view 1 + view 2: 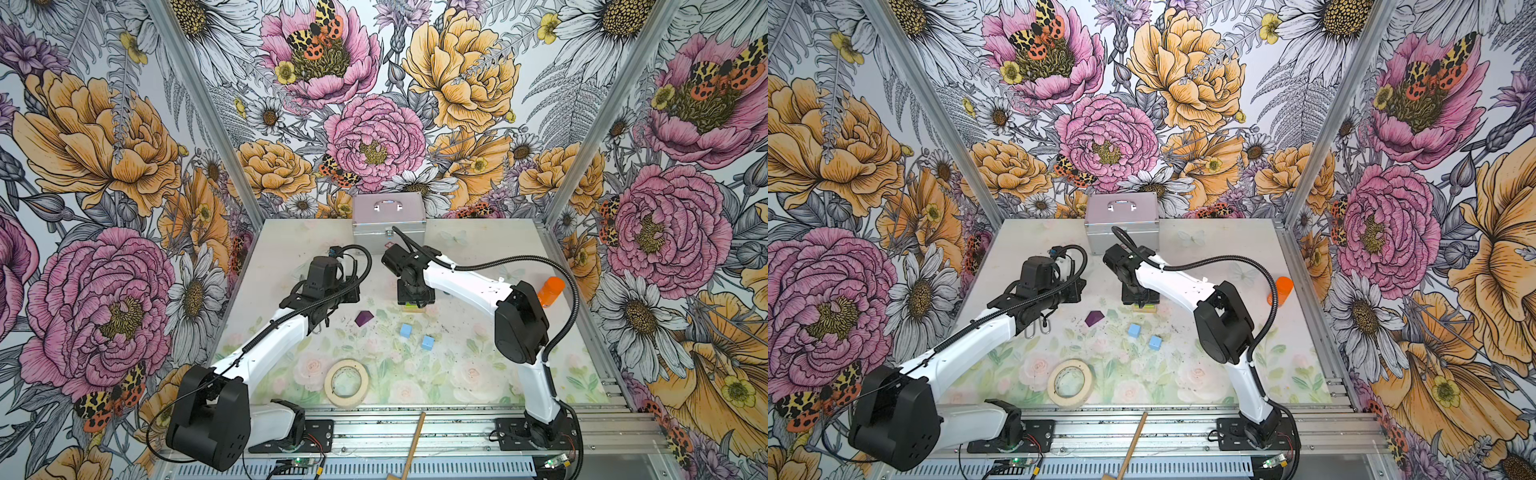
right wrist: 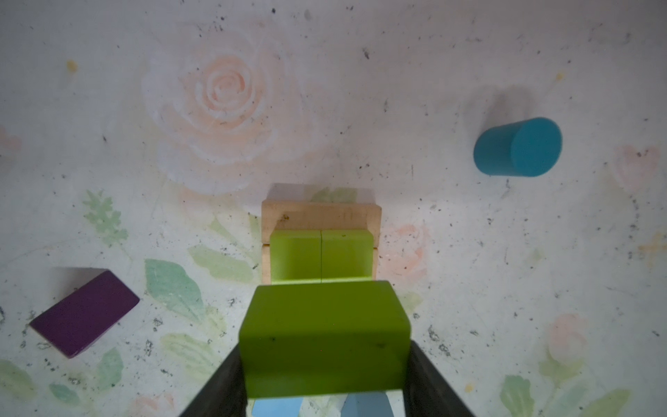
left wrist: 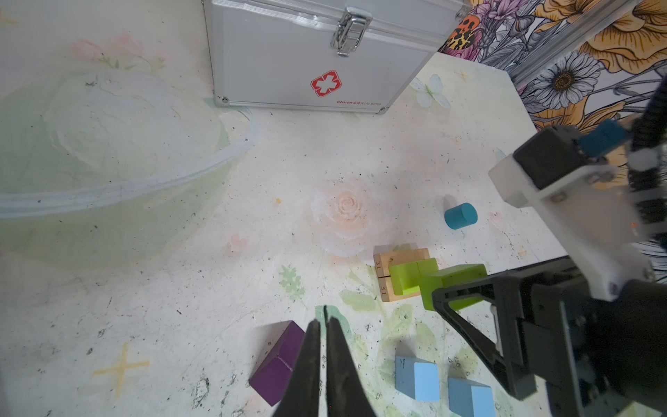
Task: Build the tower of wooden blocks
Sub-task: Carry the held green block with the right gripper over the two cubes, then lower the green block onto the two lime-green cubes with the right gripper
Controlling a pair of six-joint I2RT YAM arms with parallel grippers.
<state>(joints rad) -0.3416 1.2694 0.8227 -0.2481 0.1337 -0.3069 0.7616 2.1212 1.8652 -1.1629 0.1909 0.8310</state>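
Two tan bars [image 2: 321,214] lie side by side on the table, with two lime-green blocks [image 2: 321,256] on top of them. My right gripper [image 2: 325,361] is shut on a third lime-green block [image 2: 325,335] and holds it just above and beside that stack [image 1: 413,306]. My left gripper [image 3: 323,321] is shut and empty, hovering next to the purple roof block [image 3: 278,364]. Two light-blue cubes [image 3: 417,377] [image 3: 469,397] sit nearer the front. The teal cylinder [image 3: 461,216] stands upright beyond the stack; it is hidden in both top views.
A silver case [image 1: 388,220] stands at the back middle. A clear bowl [image 3: 108,187] sits near the left gripper. An orange container [image 1: 550,291] is at the right edge, a beige tape roll [image 1: 347,382] near the front, and a wooden stick [image 1: 413,444] crosses the front rail.
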